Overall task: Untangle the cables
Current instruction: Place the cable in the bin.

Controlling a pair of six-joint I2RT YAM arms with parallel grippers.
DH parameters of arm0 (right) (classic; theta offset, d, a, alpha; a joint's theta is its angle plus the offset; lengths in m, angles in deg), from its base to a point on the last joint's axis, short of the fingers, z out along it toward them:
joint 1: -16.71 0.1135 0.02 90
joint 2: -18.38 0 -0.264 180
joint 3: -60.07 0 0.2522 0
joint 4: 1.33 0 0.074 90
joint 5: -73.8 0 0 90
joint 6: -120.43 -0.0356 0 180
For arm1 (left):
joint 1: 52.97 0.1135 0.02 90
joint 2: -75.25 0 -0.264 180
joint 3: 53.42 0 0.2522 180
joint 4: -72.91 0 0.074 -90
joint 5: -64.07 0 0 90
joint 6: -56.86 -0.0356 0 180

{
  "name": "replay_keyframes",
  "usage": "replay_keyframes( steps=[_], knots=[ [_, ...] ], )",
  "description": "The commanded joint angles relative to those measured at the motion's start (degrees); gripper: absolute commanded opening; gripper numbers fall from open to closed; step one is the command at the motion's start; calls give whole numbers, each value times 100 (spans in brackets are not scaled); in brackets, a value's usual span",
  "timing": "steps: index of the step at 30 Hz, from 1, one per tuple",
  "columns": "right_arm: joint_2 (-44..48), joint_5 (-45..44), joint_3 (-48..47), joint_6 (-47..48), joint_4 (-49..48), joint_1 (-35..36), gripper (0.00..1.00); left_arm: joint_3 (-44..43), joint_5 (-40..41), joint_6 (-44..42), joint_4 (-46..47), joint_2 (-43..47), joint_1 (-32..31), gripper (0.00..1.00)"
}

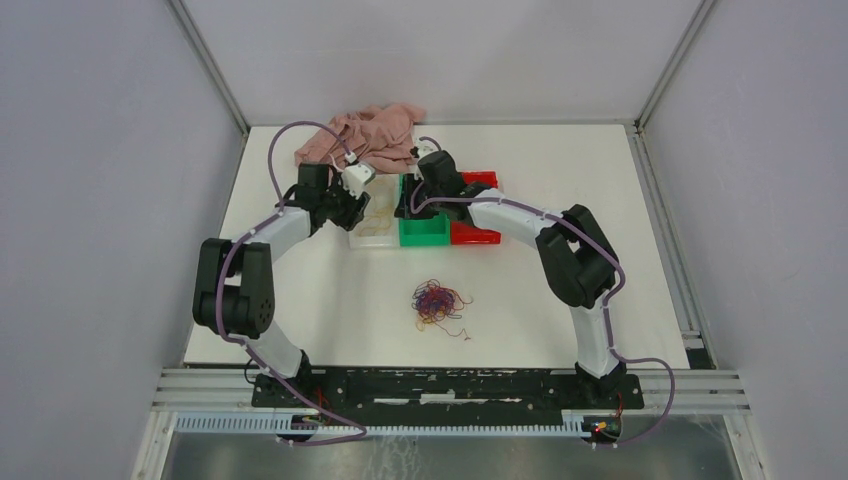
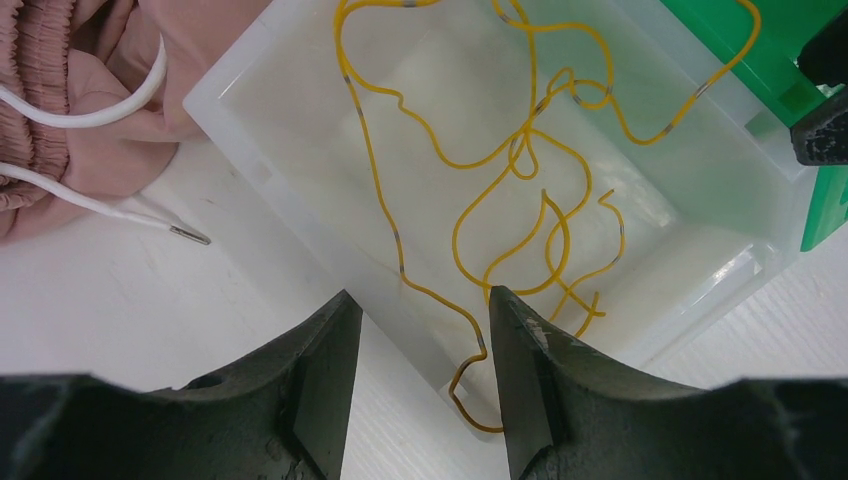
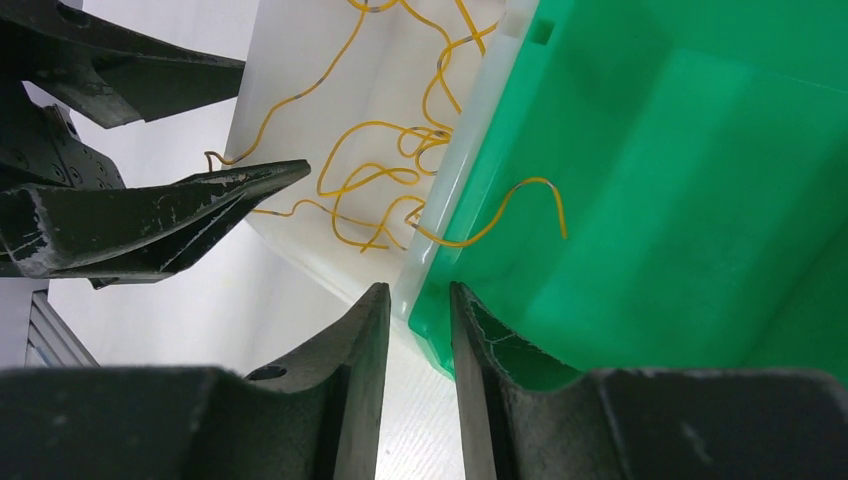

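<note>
At the desk's point(image 1: 330, 290) far side, left fingers point(image 2: 325, 380) and right fingers point(image 3: 365, 360) hang parted, gripping nothing; yellow cables point(image 2: 520, 150) lie loose in the clear bin point(image 2: 290, 215), one end straying into the green bin point(image 3: 680, 200); the tangle point(image 1: 440, 303) at mid-desk looks yet to be sorted.

Bright, even light; faint shadows; sl. glare on clear bin point(image 2: 240, 130); left end effector point(image 2: 422, 300) a bit OOF.

The white worktop point(image 1: 330, 300) is occupied by a pink garment point(image 1: 375, 135), a clear bin point(image 1: 372, 243), a green bin point(image 1: 425, 232), a red bin point(image 1: 475, 236) and tangled cables point(image 1: 438, 302).
</note>
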Motion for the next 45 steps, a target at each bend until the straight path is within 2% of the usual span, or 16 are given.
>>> replay_keyframes(
  steps=[1, 12, 20, 22, 24, 27, 31, 34, 39, 45],
  knots=[
    [131, -144, -141, 92, -280, 1, 33, 90, 4, 178, 262, 3, -110, 57],
    [-37, -39, -348, 148, -260, 2, 7, 168, -52, 151, 371, -5, -145, 57],
    [5, -87, -402, 215, -256, -1, 5, 214, -154, 82, 415, -82, -166, 57],
    [-63, -85, -469, 211, -227, 1, 8, 231, -163, 77, 423, -74, -176, 57],
    [-158, -97, -581, 213, -126, -1, 18, 247, -158, 75, 439, -61, -180, 57],
    [-289, -94, -716, 259, -22, -2, 25, 247, -124, 69, 436, -24, -180, 61],
    [-302, -28, -824, 315, 119, -1, 28, 149, -88, 176, 254, 94, -174, 85],
    [73, -55, -662, 417, 81, -10, 37, -170, -125, 219, -212, 211, -169, 100],
    [927, -14, 43, 542, 46, -87, 55, -844, -302, 303, -1166, 438, -168, 99],
    [2114, 243, 1426, 933, 94, -44, 70, -1381, -361, 314, -2061, 869, -169, 99]
  ],
)
